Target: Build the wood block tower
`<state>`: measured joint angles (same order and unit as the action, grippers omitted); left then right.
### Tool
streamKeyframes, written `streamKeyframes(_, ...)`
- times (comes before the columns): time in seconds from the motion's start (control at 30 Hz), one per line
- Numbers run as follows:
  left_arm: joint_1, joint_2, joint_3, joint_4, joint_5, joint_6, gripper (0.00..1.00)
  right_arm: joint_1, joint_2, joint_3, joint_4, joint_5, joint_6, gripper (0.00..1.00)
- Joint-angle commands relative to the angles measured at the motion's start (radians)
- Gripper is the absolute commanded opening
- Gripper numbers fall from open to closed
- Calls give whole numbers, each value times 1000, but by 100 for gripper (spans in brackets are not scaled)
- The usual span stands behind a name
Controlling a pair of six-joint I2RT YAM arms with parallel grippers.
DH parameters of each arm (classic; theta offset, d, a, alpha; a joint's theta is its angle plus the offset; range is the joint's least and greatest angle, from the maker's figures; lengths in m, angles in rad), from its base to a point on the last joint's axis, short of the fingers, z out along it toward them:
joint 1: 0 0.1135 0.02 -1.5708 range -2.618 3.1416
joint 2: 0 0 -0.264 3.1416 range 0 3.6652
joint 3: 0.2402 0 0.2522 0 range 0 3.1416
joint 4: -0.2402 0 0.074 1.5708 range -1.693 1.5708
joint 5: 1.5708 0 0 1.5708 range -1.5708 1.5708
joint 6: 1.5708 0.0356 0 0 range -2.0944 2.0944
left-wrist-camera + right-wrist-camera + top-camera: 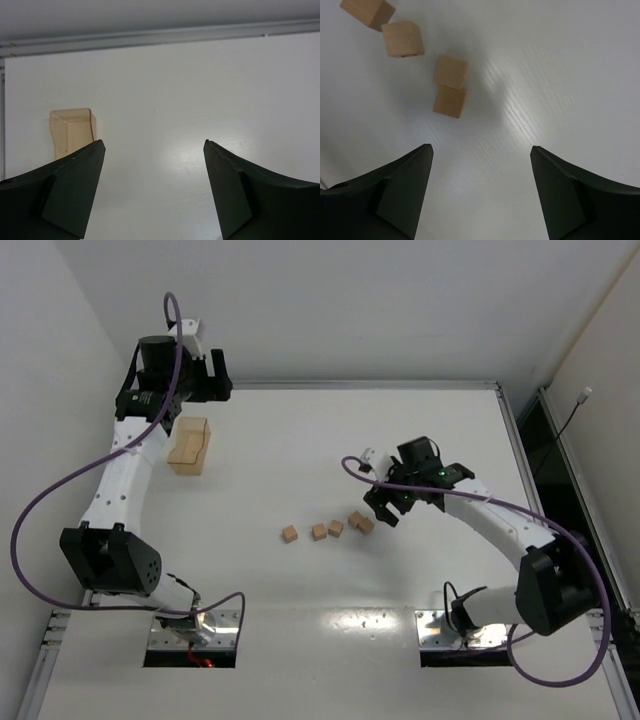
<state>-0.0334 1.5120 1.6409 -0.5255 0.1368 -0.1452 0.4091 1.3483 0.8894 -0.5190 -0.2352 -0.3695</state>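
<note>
The right gripper (480, 150) spreads its matte black, wedge-shaped fingers wide over the smooth white bench (300, 440). Just beside it, plain tan wooden cubes (319, 531) lie unstacked in a loose row. The left gripper (154, 145), equally wide and empty, hovers near the light wooden tray (189, 446).
</note>
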Motion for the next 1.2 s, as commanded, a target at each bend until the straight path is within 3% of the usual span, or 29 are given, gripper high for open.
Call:
streamKeyframes(0.0, 3, 2, -67, -48, 4, -21, 78, 89, 58, -7, 49, 19, 43, 75)
streamKeyframes(0.23, 3, 2, -67, -77, -26, 2, 78, 163, 170, 3, 108, 54, 188, 74)
streamKeyframes(0.6, 3, 20, -76, -77, -36, 2, 78, 172, 331, 79, 108, 88, 260, 67)
streamKeyframes(0.67, 3, 20, -76, -77, -45, 2, 78, 181, 347, 89, 108, 106, 261, 61)
streamKeyframes(0.83, 3, 30, -76, -77, -45, 12, 78, 181, 356, 89, 117, 129, 279, 29)
streamKeyframes(0.87, 3, 30, -76, -77, -45, 12, 78, 181, 356, 89, 117, 129, 279, 2)
streamKeyframes(1.0, 3, 39, -85, -68, -45, 12, 78, 181, 312, 98, 73, 172, 279, 0)
streamKeyframes(1.17, 3, 19, -105, -56, -25, 12, 78, 181, 96, 98, -6, 143, 239, 0)
